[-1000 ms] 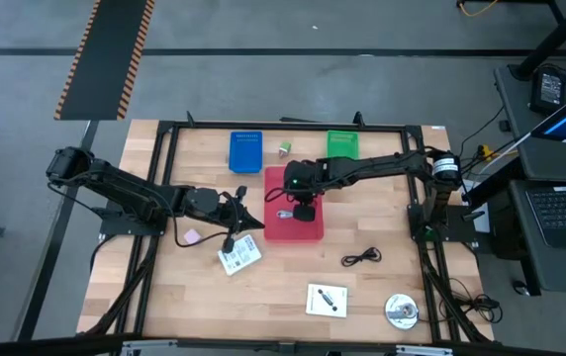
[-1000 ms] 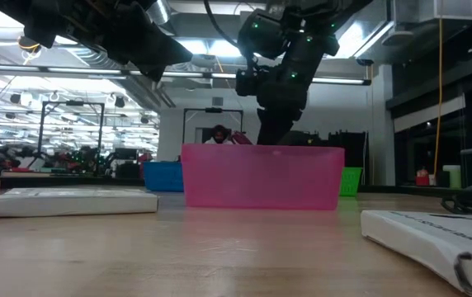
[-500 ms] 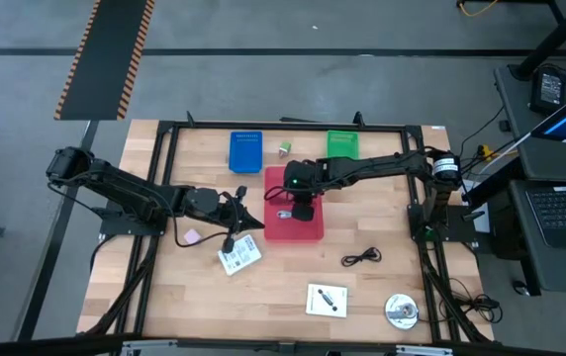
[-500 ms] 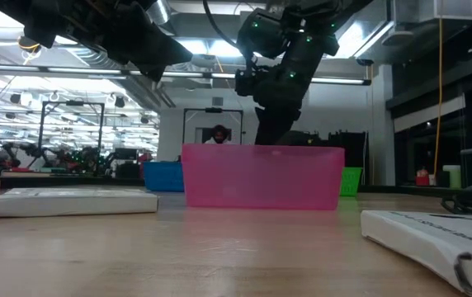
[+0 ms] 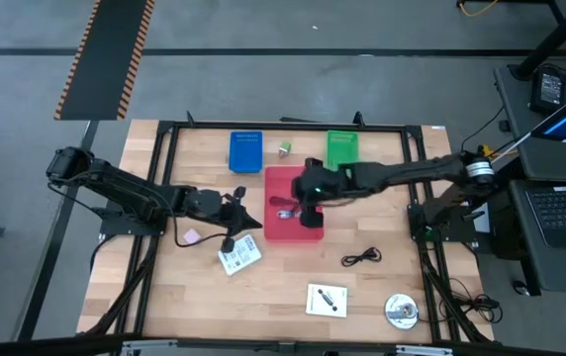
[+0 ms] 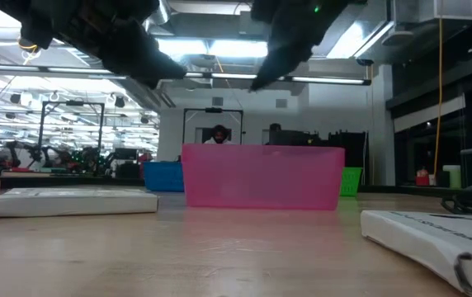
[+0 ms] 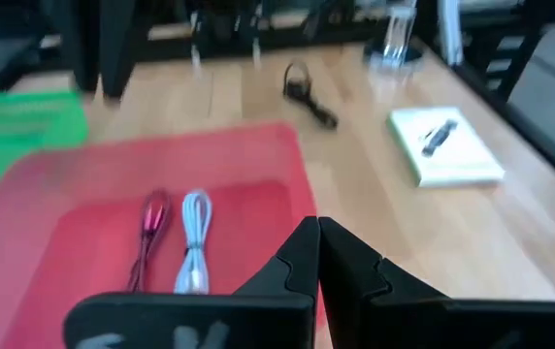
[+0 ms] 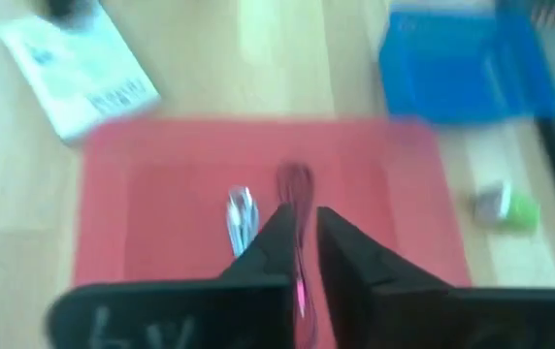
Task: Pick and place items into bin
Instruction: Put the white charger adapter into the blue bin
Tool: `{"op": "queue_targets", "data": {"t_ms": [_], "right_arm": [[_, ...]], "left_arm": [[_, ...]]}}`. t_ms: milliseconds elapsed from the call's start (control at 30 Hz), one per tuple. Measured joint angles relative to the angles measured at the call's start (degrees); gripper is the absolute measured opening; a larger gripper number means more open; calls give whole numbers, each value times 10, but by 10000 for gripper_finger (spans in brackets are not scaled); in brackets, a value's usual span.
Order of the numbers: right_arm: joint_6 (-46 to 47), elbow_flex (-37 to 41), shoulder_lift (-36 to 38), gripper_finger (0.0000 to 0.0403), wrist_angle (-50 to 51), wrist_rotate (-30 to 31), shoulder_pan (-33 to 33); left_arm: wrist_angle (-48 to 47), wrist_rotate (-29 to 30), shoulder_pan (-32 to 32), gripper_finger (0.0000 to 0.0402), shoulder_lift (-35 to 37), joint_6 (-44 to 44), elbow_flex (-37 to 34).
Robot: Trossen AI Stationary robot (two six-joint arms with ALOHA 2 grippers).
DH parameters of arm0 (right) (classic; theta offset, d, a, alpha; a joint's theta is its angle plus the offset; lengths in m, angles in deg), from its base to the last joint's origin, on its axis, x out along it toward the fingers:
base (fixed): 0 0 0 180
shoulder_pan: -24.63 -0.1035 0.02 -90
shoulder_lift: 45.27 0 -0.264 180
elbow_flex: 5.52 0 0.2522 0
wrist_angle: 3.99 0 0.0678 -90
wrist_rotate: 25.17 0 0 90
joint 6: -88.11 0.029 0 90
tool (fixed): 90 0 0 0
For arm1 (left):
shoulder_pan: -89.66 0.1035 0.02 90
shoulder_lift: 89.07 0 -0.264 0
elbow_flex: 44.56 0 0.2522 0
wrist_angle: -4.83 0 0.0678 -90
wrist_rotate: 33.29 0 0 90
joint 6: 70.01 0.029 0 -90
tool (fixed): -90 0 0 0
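Red bin (image 5: 281,229): a shallow pink-red tray at the middle of the high view; from the low camera it shows as a translucent pink wall.
Cables in bin: a reddish cable (image 7: 151,225) and a pale bluish-white cable (image 7: 195,240) lie side by side on its floor.
Packet (image 5: 239,255): white with green print, flat on the wood just lower left of the bin.
Pink block (image 5: 192,237): small, left of the packet.
Black cable (image 5: 361,258): loosely coiled, lower right of the bin.
White card (image 5: 327,299): has a dark part on it, near the lower edge.
Silver disc (image 5: 401,311): lower right.
Right end effector (image 5: 307,212): over the bin's right side, fingers nearly together, grasping nothing.
Left end effector (image 5: 246,222): at the bin's left edge, clenched and empty.
Worktop (image 5: 194,297): pale wood planks inside a black frame.
Room: grey floor, a striped mat at upper left, a laptop at the right edge.
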State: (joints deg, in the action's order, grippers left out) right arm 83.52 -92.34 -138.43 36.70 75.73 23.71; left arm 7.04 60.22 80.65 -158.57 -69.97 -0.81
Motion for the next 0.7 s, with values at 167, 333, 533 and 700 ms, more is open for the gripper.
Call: {"op": "queue_targets", "data": {"t_ms": [167, 333, 533, 700], "right_arm": [[-6, 126, 56, 13, -181, -2, -21], [1, 232, 104, 11, -325, -2, -21], [13, 296, 134, 2, -406, -4, -23], [38, 301, 134, 6, -413, -5, -29]], "left_arm": [[-168, 24, -8, 2, 0, -44, 65], [-370, 76, -41, 2, 0, -62, 162], [-571, 88, -91, 1, 0, -98, 252], [-712, 88, -121, 3, 0, -100, 276]]}}
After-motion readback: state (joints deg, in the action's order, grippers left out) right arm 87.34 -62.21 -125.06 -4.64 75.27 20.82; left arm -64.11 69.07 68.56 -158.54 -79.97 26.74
